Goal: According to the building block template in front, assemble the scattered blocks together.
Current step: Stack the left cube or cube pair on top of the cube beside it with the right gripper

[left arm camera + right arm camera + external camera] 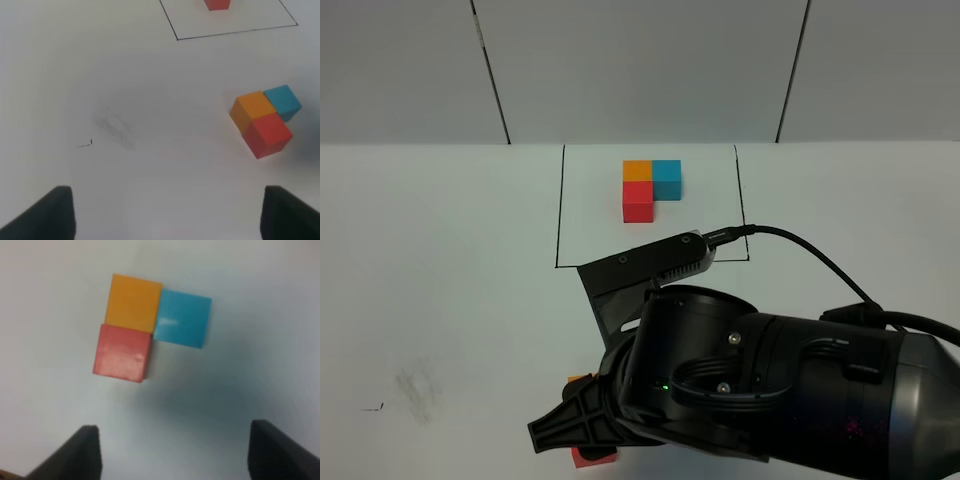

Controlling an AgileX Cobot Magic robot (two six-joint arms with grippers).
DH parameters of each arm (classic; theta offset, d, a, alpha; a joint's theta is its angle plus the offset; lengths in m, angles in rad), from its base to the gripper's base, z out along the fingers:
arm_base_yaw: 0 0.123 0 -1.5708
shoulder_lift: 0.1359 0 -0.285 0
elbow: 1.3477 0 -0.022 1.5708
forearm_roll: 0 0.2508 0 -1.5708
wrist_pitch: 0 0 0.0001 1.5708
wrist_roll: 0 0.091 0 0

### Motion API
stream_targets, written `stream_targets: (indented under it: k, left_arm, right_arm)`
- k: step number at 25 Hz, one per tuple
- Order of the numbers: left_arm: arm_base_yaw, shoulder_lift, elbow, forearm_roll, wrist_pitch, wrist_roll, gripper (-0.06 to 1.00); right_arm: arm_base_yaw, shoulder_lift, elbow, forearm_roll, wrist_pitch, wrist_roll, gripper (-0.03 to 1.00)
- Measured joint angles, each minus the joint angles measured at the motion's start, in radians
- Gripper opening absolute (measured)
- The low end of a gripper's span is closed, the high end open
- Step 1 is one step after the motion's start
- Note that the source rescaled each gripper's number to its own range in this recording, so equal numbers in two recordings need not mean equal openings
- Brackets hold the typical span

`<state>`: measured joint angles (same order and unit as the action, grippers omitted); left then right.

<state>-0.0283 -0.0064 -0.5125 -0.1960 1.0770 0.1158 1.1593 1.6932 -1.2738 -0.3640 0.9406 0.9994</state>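
- Right wrist view: our right gripper has its fingers apart and holds nothing; the scattered blocks, touching in an L, sit ahead of the tips.
- Left gripper hangs wide open, empty, blocks well off to one side.
- Overhead, our right arm hides most of them, but only there do we get the whole building block template.

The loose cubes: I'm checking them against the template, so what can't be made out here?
- High view: right arm covers the loose cubes; only red and orange slivers show.
- Left wrist view: frame edge cuts the template.
- Right wrist view: cubes slightly blurred, but seams clear.
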Motion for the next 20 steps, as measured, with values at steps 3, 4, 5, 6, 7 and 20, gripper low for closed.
stream_targets:
  k: [3, 4, 5, 6, 7, 20]
  left_arm:
    - [0.0, 0.0, 0.0, 0.0, 0.0, 0.0, 0.95]
    - [0.0, 0.0, 0.0, 0.0, 0.0, 0.0, 0.95]
    - [0.0, 0.0, 0.0, 0.0, 0.0, 0.0, 0.95]
    - [0.0, 0.0, 0.0, 0.0, 0.0, 0.0, 0.95]
    - [0.0, 0.0, 0.0, 0.0, 0.0, 0.0, 0.95]
    - [-0.003, 0.0, 0.0, 0.0, 0.0, -0.002, 0.95]
  right_arm:
    - [0.0, 0.0, 0.0, -0.009, -0.016, 0.031, 0.46]
    - [0.0, 0.0, 0.0, -0.014, -0.031, 0.046, 0.46]
    - [0.0, 0.0, 0.0, -0.02, -0.05, 0.06, 0.46]
    - [0.0, 0.0, 0.0, -0.029, -0.078, 0.077, 0.46]
    - [0.0, 0.0, 0.0, -0.035, -0.105, 0.089, 0.46]
    - [0.0, 0.04, -0.001, -0.062, -0.101, 0.145, 0.46]
